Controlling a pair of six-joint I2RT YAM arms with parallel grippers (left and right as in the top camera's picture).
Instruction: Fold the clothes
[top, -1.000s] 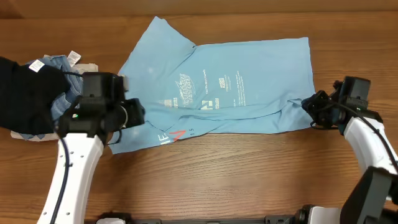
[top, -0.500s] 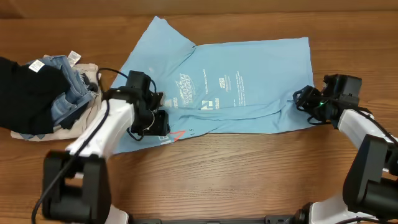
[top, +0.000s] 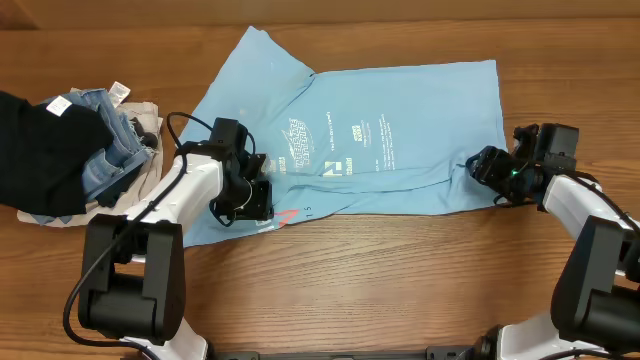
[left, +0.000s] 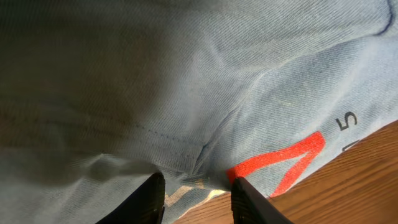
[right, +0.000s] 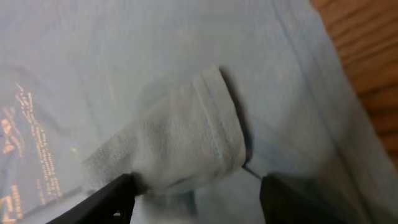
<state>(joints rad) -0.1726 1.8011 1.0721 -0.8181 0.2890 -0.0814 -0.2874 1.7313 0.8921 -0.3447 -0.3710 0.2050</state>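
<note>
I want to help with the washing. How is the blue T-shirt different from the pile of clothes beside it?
The T-shirt lies spread out nearly flat; the pile of clothes is bunched in a heap. The T-shirt is one light-blue piece with print; the pile of clothes mixes black, denim and pale cloth. Both lie on the wooden table.

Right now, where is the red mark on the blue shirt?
The red mark lies on the T-shirt's near edge, left of centre in the overhead view, right beside the left gripper and next to the table.
</note>
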